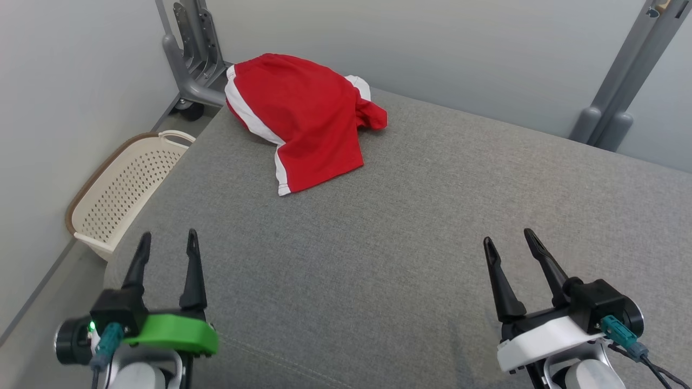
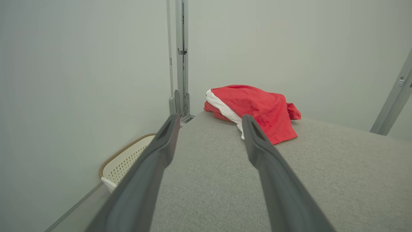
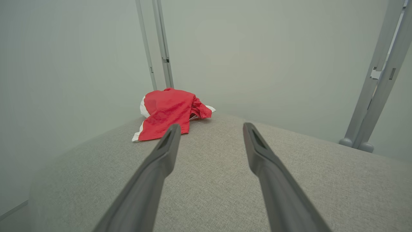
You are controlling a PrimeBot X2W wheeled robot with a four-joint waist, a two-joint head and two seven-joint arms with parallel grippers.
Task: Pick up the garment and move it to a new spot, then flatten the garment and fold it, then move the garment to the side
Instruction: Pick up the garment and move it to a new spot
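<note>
Hovering released and empty, left hand (image 1: 168,233) and right hand (image 1: 507,235) face the crumpled red garment (image 1: 308,124).

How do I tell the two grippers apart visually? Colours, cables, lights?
The left gripper has a green bracket, a lit green LED and a teal connector. The right gripper has a white bracket and a teal plug with a dark cable. Both have black housings, two long, dark, tapered fingers and pale forearms.

Cream perforated basket (image 1: 121,192) (brown-rimmed) beside grey padded surface (image 1: 378,259)
</note>
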